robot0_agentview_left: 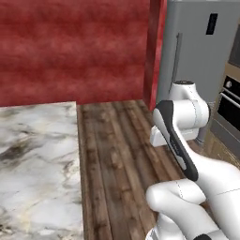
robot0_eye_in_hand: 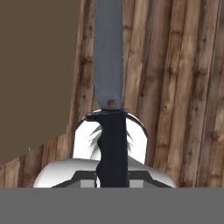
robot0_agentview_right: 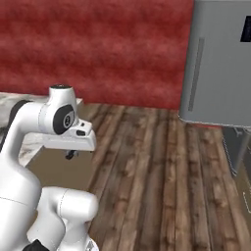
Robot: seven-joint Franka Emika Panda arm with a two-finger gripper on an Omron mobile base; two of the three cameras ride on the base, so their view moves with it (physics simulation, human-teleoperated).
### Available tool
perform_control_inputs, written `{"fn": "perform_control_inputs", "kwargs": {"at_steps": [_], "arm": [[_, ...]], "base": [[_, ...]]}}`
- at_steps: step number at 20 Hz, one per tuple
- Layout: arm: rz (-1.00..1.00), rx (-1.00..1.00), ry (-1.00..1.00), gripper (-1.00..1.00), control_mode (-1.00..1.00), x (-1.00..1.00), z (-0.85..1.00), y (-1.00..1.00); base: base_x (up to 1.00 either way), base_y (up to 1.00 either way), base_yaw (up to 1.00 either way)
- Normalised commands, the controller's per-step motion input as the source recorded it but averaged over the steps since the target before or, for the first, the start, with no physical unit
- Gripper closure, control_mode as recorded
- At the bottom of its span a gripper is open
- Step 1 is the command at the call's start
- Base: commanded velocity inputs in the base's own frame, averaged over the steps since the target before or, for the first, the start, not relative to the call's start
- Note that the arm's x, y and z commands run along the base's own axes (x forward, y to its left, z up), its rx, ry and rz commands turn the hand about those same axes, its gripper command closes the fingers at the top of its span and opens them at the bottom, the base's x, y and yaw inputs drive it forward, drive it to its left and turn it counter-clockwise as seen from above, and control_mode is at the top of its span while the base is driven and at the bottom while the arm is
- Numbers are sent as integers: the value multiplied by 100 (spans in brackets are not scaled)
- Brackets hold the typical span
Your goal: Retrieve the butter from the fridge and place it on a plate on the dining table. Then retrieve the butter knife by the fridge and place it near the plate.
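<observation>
Claw [robot0_eye_in_hand: 113, 177] clamped tight on butter knife [robot0_eye_in_hand: 109, 87], pinching black handle low down; grey blade runs far end out over wood floor [robot0_eye_in_hand: 183, 87]. Judged: knife light, rigid, thin, smooth handle could twist or slide in pinch, so handle grip behind guard right spot, not blade. Marble tabletop [robot0_agentview_left: 37, 159] near left; fridge [robot0_agentview_left: 197, 42] far right, door open. Plate, butter not visible.

Open wooden floor [robot0_agentview_left: 117, 159] lies between dining table [robot0_agentview_left: 37, 154] and, seemingly farther off, fridge [robot0_agentview_left: 197, 51].
</observation>
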Motion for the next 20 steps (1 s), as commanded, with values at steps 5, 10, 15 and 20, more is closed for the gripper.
{"fn": "perform_control_inputs", "kwargs": {"at_steps": [5,10,15,20], "arm": [[0,0,0,100,100,0,0,0],[0,0,0,100,100,0,0,0],[0,0,0,100,100,0,0,0],[0,0,0,100,100,0,0,0]], "base": [[99,-29,-10],[100,2,-15],[100,4,-6],[100,4,-4]]}}
